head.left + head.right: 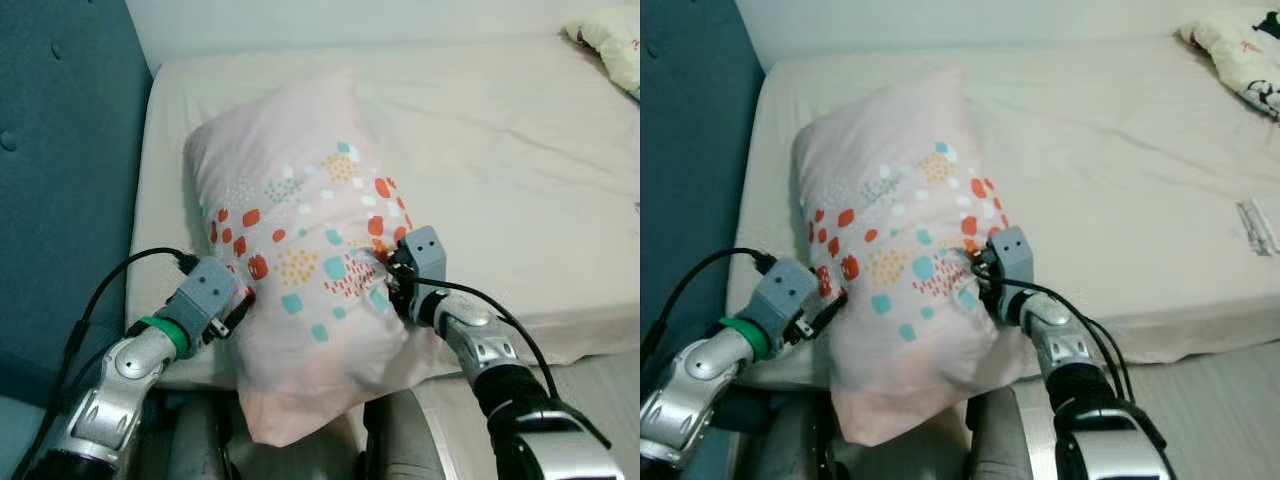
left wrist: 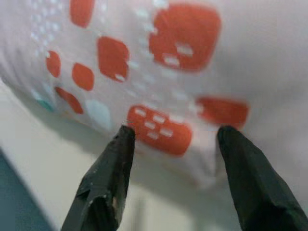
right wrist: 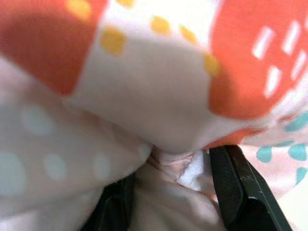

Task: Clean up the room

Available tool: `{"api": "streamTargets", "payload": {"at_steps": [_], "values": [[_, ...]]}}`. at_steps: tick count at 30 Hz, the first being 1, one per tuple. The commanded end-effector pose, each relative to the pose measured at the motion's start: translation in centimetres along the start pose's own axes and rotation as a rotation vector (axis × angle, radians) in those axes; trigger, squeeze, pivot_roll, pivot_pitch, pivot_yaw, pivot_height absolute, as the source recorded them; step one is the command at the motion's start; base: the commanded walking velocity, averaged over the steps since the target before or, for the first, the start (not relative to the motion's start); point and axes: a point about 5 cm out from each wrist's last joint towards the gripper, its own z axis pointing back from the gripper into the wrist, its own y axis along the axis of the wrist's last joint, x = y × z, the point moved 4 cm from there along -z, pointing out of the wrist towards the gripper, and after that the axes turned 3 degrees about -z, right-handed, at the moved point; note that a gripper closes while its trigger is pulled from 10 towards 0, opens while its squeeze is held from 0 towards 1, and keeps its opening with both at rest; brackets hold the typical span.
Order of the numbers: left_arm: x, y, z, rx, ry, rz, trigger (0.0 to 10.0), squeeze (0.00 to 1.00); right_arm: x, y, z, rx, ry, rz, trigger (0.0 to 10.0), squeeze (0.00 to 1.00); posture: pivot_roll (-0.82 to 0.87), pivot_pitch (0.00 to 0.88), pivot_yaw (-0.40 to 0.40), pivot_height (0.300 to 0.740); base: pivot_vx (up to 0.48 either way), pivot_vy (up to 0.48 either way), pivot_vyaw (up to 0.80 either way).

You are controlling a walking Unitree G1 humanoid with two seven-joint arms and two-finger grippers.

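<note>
A pale pink pillow (image 1: 300, 230) printed with orange and teal patches lies on the bed, its near end hanging over the front edge. My left gripper (image 1: 240, 305) is at the pillow's left side, open, with its fingertips (image 2: 126, 132) right at the fabric. On the pillow's right side, my right gripper (image 1: 388, 268) is shut on a bunched fold of the pillow (image 3: 168, 159), pinched between its black fingers (image 3: 231, 178).
The bed (image 1: 500, 150) has a cream sheet and a teal padded headboard (image 1: 60, 150) on the left. A patterned blanket (image 1: 610, 35) is bunched at the far right corner. A small white object (image 1: 1258, 225) lies near the bed's right edge. Light floor (image 1: 1220, 400) is at lower right.
</note>
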Motion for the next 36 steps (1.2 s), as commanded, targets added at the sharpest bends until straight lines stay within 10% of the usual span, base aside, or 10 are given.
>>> {"api": "streamTargets", "payload": {"at_steps": [1,2,3,6,8,16,21,22,30,36], "values": [[1.4,-1.3,-0.4,-0.042,-0.055,-0.071,10.0,0.0,-0.3,-2.1,0.2,-0.065,-0.007,0.001,10.0,0.0,0.04,0.106,0.065,0.586,0.0,0.0,0.0],[1.4,-1.3,-0.4,-0.042,-0.055,-0.071,10.0,0.0,-0.3,-2.1,0.2,-0.065,-0.007,0.001,10.0,0.0,0.04,0.106,0.065,0.586,0.0,0.0,0.0],[0.3,-2.3,-1.4,-0.124,0.034,0.313,10.0,0.0,2.6,-5.4,2.3,-0.19,-0.187,0.051,10.0,0.0,0.02,0.108,0.061,0.586,0.0,0.0,0.0],[0.2,-2.7,-1.5,-0.155,0.056,0.467,10.0,0.0,3.8,-6.6,3.3,-0.24,-0.259,0.07,10.0,0.0,0.02,0.109,0.06,0.586,0.0,0.0,0.0],[-0.3,-3.3,-1.2,-0.171,0.075,0.798,10.0,0.0,6.7,-9.5,6.6,-0.315,-0.459,0.0,10.0,0.0,0.01,0.12,0.059,0.586,0.0,0.0,0.0],[-0.8,-2.8,-0.7,-0.024,0.056,1.328,10.0,0.0,10.0,-13.8,12.7,-0.351,-0.729,-0.142,10.0,0.0,-0.01,0.13,0.073,0.586,0.0,0.0,0.0],[0.0,-3.4,-0.8,-0.035,0.041,1.345,10.0,0.26,10.0,-12.6,11.8,-0.296,-0.714,-0.128,10.0,0.0,0.0,0.13,0.07,0.586,0.0,0.0,0.0],[0.5,-3.6,-0.9,-0.036,0.023,1.358,10.0,1.0,10.0,-11.6,11.2,-0.255,-0.703,-0.113,10.0,0.0,0.0,0.13,0.069,0.586,0.0,0.0,0.0],[0.9,-1.0,-1.1,0.093,-0.045,1.523,10.0,1.0,8.8,4.3,8.5,0.4,-0.578,0.128,10.0,0.0,0.0,0.126,0.059,0.586,0.0,0.0,0.0],[1.7,-0.1,-1.5,0.127,-0.093,1.609,10.0,1.0,5.5,5.1,5.7,0.406,-0.438,0.126,10.0,0.0,0.0,0.113,0.057,0.586,0.0,0.0,0.0]]}}
